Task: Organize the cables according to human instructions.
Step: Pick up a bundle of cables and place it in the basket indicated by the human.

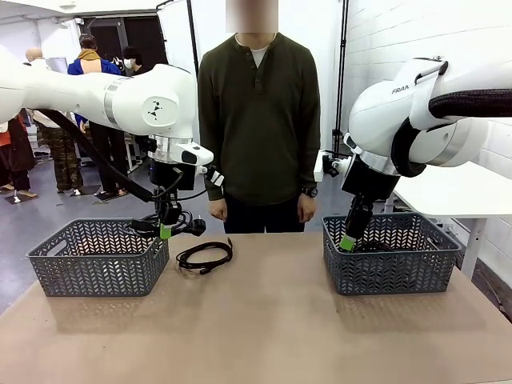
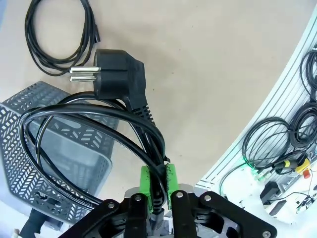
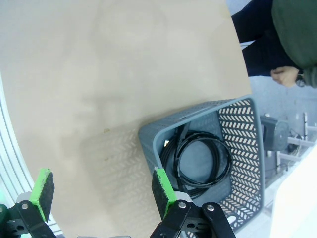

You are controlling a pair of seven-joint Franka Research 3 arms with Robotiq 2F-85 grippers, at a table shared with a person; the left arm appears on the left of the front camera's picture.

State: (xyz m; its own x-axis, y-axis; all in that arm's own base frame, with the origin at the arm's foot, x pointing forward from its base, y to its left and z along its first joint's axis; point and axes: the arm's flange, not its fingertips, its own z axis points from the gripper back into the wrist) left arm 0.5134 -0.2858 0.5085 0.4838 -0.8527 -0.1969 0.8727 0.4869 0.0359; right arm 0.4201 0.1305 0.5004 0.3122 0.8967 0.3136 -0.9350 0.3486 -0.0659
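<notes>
1. The left gripper [image 1: 166, 230] is clamped on a thin black power cord with a two-pin plug [image 2: 121, 74]. Its green pads [image 2: 144, 181] pinch several strands of the coil.
2. The held cord hangs at the right-hand rim of the grey perforated plastic basket [image 1: 96, 268] on the robot's left. In the left wrist view the loop overlaps the basket corner, while the plug points away over the bare brown table [image 1: 264, 336].
3. Judgement: before release, the gripper should shift toward the robot's left so that the whole coil clears the rim.
4. A second coiled black cord [image 1: 206, 256] lies on the table near that basket, closer to the left arm.
5. The right gripper [image 3: 101, 179] is spread wide and grasps nothing. It sits over the left rim of the matching grey basket [image 1: 384, 268], which holds a coiled cord [image 3: 203, 158].
</notes>
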